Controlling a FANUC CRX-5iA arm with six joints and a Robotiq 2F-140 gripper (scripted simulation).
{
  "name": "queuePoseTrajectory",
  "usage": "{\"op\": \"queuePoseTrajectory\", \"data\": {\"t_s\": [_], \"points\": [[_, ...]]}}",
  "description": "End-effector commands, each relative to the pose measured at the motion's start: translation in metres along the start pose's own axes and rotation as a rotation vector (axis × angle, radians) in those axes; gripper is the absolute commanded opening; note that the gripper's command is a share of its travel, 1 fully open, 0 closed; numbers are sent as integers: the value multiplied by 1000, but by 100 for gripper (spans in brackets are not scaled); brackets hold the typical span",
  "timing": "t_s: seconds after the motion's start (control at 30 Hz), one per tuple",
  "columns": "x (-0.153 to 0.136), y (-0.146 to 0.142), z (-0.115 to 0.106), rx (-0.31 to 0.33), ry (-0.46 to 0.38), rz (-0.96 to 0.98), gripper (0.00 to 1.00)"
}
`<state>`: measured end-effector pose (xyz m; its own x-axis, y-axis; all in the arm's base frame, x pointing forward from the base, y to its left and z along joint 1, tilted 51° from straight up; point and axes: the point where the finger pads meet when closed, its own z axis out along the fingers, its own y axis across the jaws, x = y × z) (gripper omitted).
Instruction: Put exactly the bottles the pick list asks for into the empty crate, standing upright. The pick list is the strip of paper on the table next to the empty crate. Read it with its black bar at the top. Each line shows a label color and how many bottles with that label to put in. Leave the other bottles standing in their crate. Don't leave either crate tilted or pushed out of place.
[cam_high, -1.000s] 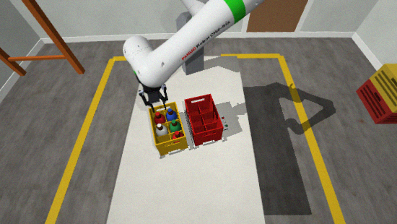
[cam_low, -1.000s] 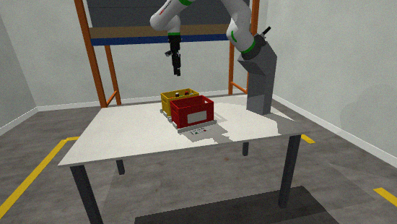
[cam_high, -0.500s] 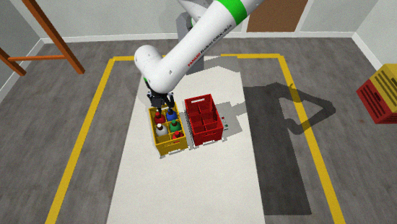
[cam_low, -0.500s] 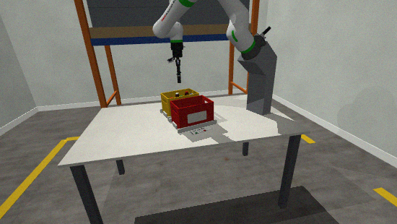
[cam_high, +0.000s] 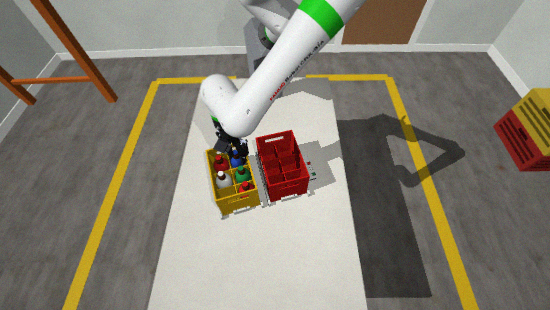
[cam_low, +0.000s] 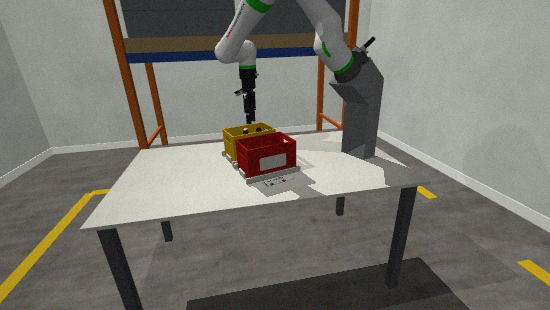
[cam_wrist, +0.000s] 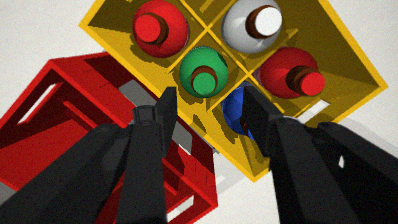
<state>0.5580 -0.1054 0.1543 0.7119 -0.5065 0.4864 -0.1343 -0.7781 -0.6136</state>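
Observation:
The yellow crate (cam_high: 233, 182) holds two red-label bottles (cam_wrist: 160, 27) (cam_wrist: 290, 74), a white one (cam_wrist: 252, 25), a green one (cam_wrist: 203, 72) and a blue one (cam_wrist: 237, 107), all upright. The red crate (cam_high: 282, 165) stands beside it, empty, and also shows in the wrist view (cam_wrist: 100, 130). The pick list (cam_low: 276, 181) lies on the table by the red crate; its lines are too small to read. My gripper (cam_wrist: 209, 101) hangs above the far end of the yellow crate (cam_low: 245, 136), turned at an angle. Its fingers stand apart with nothing between them; one finger hides part of the blue bottle.
The grey robot pedestal (cam_low: 361, 112) stands at the table's far right corner. An orange shelf rack (cam_low: 135, 75) is behind the table. Red and yellow crates (cam_high: 525, 130) sit on the floor at the right.

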Motion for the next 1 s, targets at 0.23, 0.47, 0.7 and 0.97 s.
{"op": "queuePoseTrajectory", "data": {"t_s": [0.23, 0.47, 0.7, 0.97], "points": [[1, 0, 1, -8, 0, 5, 44], [1, 0, 10, -8, 0, 5, 44], [1, 0, 19, -8, 0, 5, 44], [1, 1, 27, -8, 0, 5, 44]]}}
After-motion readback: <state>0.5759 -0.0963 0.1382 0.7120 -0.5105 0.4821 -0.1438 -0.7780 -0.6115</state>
